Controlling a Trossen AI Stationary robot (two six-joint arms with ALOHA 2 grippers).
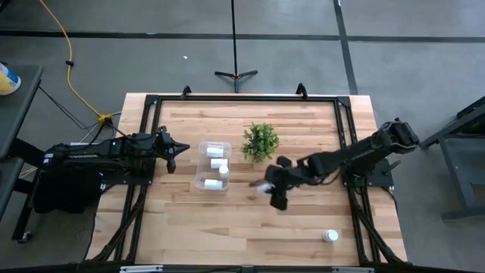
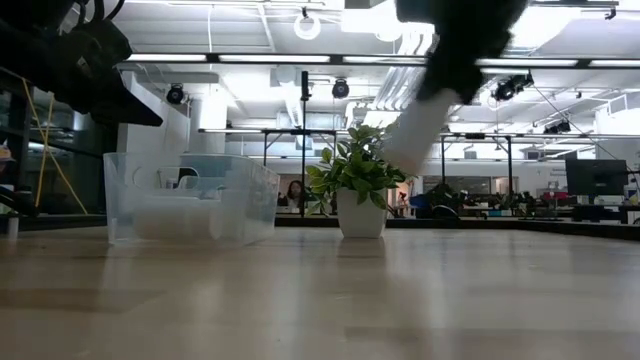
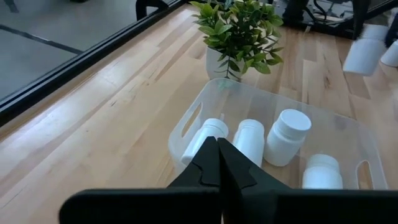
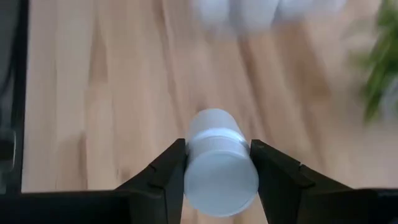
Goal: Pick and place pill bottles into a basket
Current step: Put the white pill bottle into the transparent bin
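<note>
High view: right gripper (image 1: pixel 271 191) is carrying a pill bottle (image 1: pixel 264 187) over bare wood in front of the plant (image 1: pixel 260 141); one bottle (image 1: pixel 330 236) is sitting alone near the front edge.
Low view: carried bottle (image 2: pixel 415 130) is hanging tilted above the table.
Left wrist: left gripper (image 3: pixel 217 163) is hovering at the bin's rim, jaws pressed together; four bottles (image 3: pixel 286 137) are sitting inside.
Right wrist: jaws are pinching the bottle.

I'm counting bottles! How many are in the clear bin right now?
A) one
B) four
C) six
B: the left wrist view shows four bottles inside the bin; a fifth is in the right gripper, and another stands on the table.
</note>
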